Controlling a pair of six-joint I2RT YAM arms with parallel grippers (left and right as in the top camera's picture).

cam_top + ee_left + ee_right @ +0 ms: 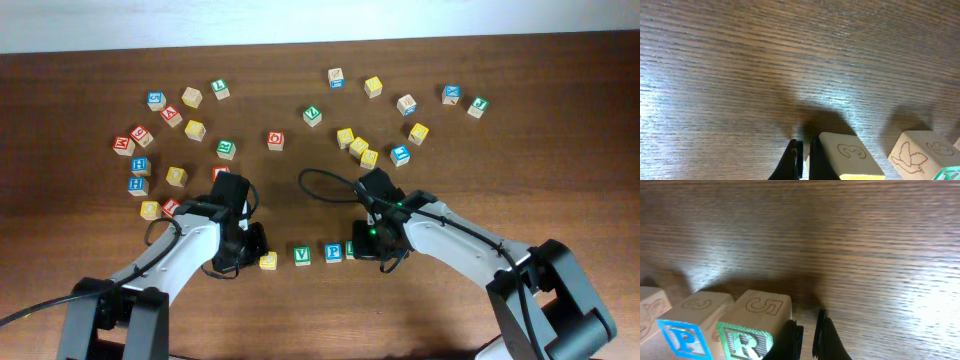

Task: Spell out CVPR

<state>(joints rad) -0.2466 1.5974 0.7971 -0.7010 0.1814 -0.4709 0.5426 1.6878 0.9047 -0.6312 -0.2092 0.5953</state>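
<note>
Left wrist view comes first. The left gripper (805, 150) has its jaws pressed together with nothing between them. The C block (849, 156) sits just to the right of the jaws, so close that I cannot tell if they touch. It has a 3 carved in its side, and its yellow top shows only as a thin strip, so I cannot read the letter. A little farther from the jaws, across a small gap, stands the V block (919, 152) with a bird on its side. On the right wrist view, the right gripper (809, 325) is closed too and holds nothing. The green R block (757, 330) stands just left of its jaws, and the blue P block (687, 332) is on the far side of that. From above, the four blocks make one row between the two grippers, with R mostly hidden under the right one. I think the word is laid out, and only small nudges to tidy the row are left. Far beyond the jaws, many other letter blocks (195, 129) lie scattered on the table (300, 320).
</note>
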